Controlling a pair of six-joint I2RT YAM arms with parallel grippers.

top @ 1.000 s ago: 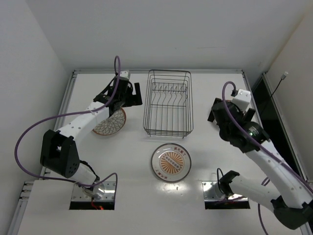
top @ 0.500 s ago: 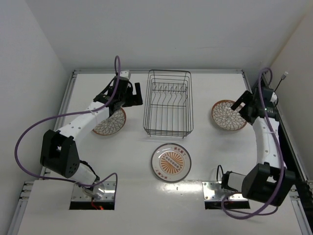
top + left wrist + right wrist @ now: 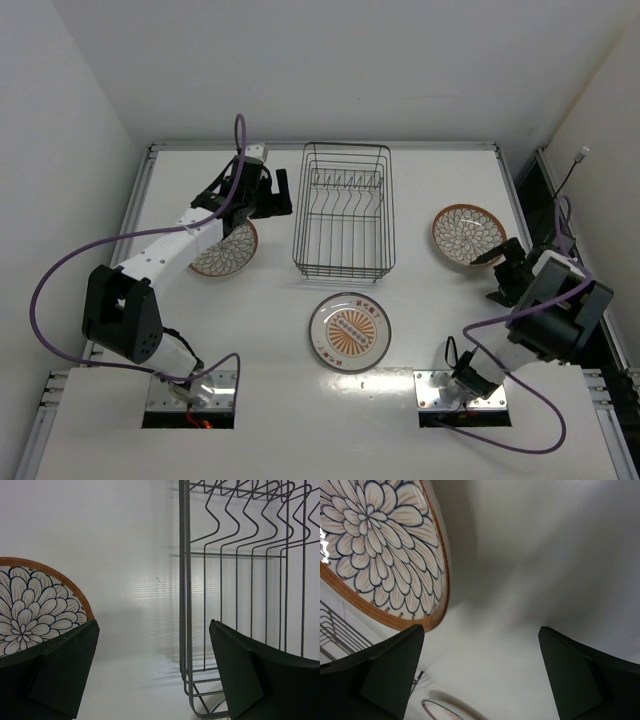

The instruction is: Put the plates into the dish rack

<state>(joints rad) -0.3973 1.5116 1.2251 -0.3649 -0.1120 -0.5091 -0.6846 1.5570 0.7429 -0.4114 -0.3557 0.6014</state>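
Nearest the arm bases, the medallion plate point(image 3: 349, 332) is lying flat on the bench point(image 3: 430, 180), just before the dish rack point(image 3: 299, 215). Rightward, the right claw point(image 3: 492, 277) is gaping wide, holding nothing, beside a scale-patterned plate point(image 3: 468, 235). Farther back, the left claw point(image 3: 279, 195) is hovering wide open, empty, between the other scale-patterned plate point(image 3: 225, 250) and the rack.

Glossy ceramic plates point(image 3: 468, 236), dark wire rack point(image 3: 183, 580) (metal)

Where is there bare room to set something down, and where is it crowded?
Bare table between the dish rack and right plate, and left of the medallion plate. Crowded: rack's left side, left gripper beside the left plate.
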